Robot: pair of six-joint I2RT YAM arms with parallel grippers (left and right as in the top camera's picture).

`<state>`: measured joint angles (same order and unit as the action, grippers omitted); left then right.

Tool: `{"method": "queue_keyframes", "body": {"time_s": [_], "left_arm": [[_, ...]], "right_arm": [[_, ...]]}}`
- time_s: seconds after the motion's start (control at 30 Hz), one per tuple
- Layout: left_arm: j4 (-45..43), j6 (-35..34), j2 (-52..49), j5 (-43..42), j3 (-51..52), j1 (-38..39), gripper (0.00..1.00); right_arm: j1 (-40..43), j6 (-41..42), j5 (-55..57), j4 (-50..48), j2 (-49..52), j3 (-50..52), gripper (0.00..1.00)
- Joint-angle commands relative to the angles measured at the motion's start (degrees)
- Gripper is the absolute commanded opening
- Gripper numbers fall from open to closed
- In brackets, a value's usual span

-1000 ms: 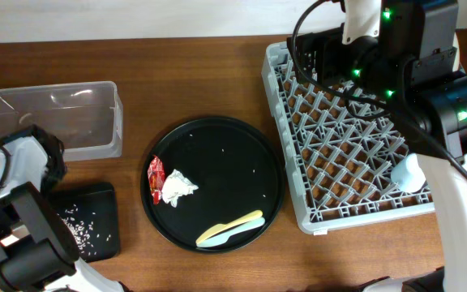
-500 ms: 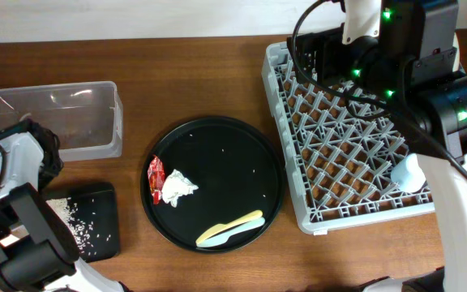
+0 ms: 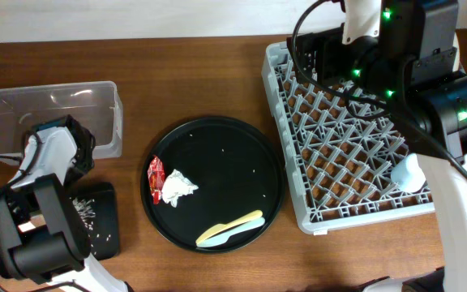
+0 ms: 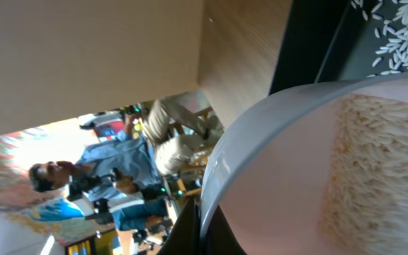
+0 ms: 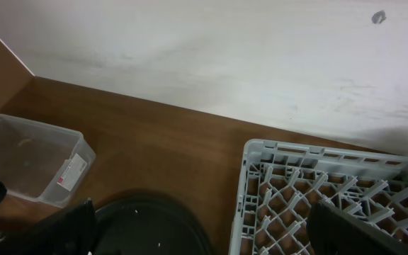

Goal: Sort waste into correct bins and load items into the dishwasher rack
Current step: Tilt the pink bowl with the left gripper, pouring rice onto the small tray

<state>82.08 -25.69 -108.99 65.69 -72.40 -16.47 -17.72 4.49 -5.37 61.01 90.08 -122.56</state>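
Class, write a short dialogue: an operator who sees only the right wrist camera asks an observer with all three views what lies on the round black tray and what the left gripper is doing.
Operator: My view cuts off most of the round tray. What lies on it?
Observer: A red wrapper, a crumpled napkin and two plastic utensils.
Operator: I can see only a bit of the left gripper. What is it doing?
Observer: It is shut on the rim of a bowl, close to the flat black tray that holds the rice.

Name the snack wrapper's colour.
The snack wrapper is red, clearest in the overhead view.
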Motion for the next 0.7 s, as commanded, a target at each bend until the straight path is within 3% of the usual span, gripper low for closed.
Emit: {"method": "queue_keyframes", "body": {"time_s": [0.0, 0.23, 0.67], "left_arm": [[0.92, 0.52, -0.39, 5.73, 0.33, -0.13, 0.0], [0.92, 0.55, -0.39, 5.7, 0.31, 0.0, 0.0], [-2.14, 3.5, -0.07, 7.06, 0.7, 7.21, 0.0]], "right_arm": [[-0.22, 0.48, 0.74, -0.17, -0.02, 0.09, 0.98], [-0.22, 0.48, 0.74, -0.17, -0.02, 0.09, 0.98], [-0.22, 0.48, 0.74, -0.17, -0.02, 0.09, 0.98]]}}
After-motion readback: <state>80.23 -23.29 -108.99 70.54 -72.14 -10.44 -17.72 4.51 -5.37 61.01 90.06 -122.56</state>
